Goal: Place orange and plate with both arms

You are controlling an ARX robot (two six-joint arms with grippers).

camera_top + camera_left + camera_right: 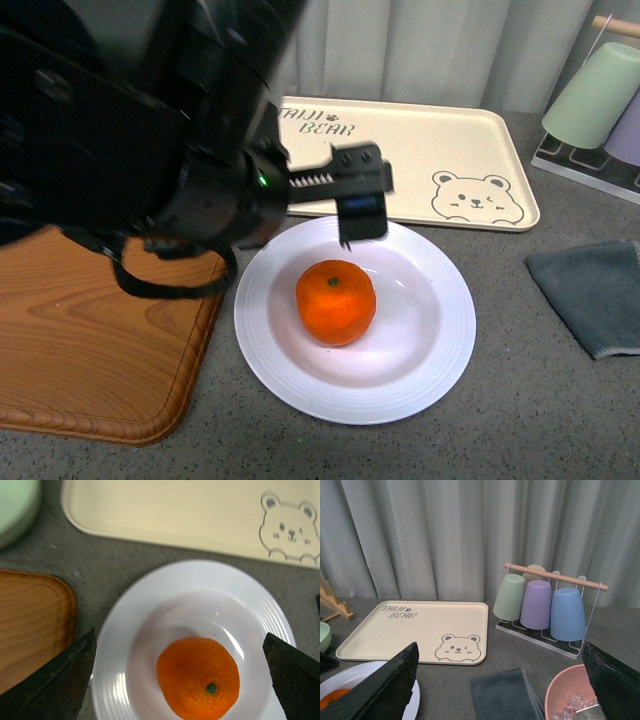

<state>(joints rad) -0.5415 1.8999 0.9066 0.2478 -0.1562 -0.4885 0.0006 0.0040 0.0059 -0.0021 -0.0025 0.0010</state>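
Observation:
The orange (335,302) rests in the middle of the white plate (420,385), stem spot up, on the grey table. My left gripper (358,200) hovers open above the plate's far rim. In the left wrist view its dark fingers (60,680) spread wide on either side of the orange (197,677) and the plate (117,645), touching neither. My right gripper (500,650) is open and empty, off to the right short of a grey cloth. There, a slice of the plate (355,675) and orange (334,698) shows at the edge. The right gripper does not show in the front view.
A beige bear tray (420,150) lies behind the plate, a wooden board (90,330) to its left, the grey cloth (590,290) to its right. A cup rack (545,605), a pink bowl (567,690) and a pale green bowl (15,505) stand further off.

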